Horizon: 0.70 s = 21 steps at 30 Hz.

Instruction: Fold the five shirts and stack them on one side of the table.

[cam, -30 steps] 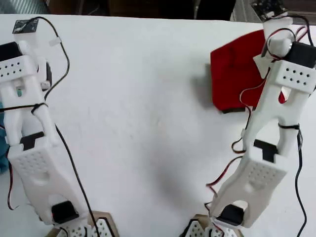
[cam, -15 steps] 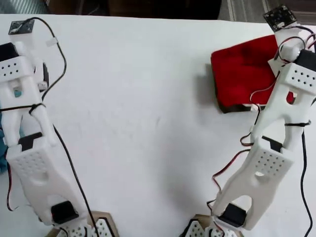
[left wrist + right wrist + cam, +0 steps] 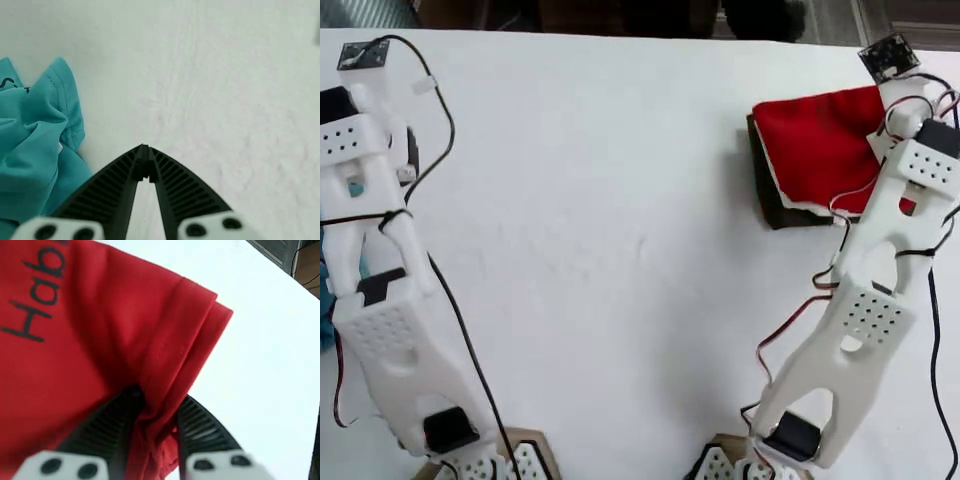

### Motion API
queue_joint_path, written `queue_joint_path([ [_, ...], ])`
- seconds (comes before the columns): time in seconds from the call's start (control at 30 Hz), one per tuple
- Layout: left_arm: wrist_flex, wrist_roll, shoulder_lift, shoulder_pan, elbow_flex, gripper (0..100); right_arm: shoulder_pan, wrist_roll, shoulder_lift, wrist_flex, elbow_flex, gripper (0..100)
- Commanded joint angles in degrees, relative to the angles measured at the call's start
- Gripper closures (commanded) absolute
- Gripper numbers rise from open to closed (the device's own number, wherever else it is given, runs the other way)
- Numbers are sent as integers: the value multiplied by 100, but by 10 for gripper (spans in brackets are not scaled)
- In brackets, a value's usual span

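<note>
One hem of the soft red shirt (image 3: 75,340) pinched in right gripper (image 3: 157,402); left gripper (image 3: 145,160) clenched

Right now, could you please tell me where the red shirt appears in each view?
High view: red shirt at far right, atop a dark pile.
Left wrist view: teal shirt beside the left claw.
Right wrist view: pinched in the right claw.
Shared landmark: white table.
</note>
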Motion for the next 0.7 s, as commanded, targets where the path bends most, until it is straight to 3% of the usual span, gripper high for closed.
queue_joint_path([
  [0.0, 35, -35, -132, -44, -259, 972, 101, 35, 31, -259, -167, 978],
  [0.17, 35, -35, -132, -44, -259, 972, 75, -18, 57, -242, -167, 935],
  [0.33, 35, -35, -132, -44, -259, 972, 127, -853, -48, -92, -695, 830],
  [0.57, 35, -35, -123, -44, -268, 972, -13, -1670, -321, 277, -2057, 888],
  [0.67, 35, -35, -123, -44, -268, 972, -66, -1837, -312, 462, -2242, 988],
])
